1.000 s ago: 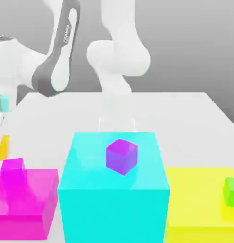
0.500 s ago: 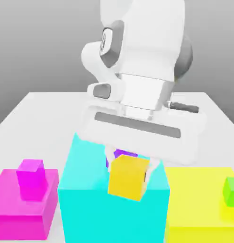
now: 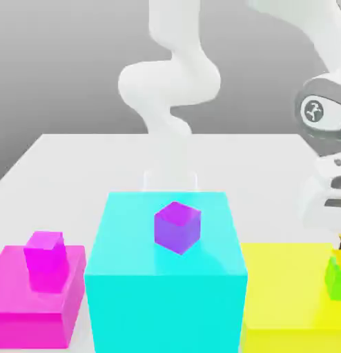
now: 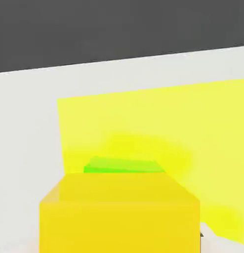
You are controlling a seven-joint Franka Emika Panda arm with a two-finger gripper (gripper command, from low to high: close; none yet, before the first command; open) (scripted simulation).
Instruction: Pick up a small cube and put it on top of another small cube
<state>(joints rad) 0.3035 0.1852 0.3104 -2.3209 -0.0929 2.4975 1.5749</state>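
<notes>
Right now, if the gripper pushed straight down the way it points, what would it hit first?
Most likely the green cube, directly under the yellow-orange cube held in the gripper, sitting atop the big yellow block; exact clearance is unclear.

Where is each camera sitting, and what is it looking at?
Exterior view: off the arm, low by the blocks, facing the white arm across the table; the claw is at its right.
Hand view: on the hand, looking down at the orange cube over the green cube.
Both show those cubes and the big yellow block.
</notes>
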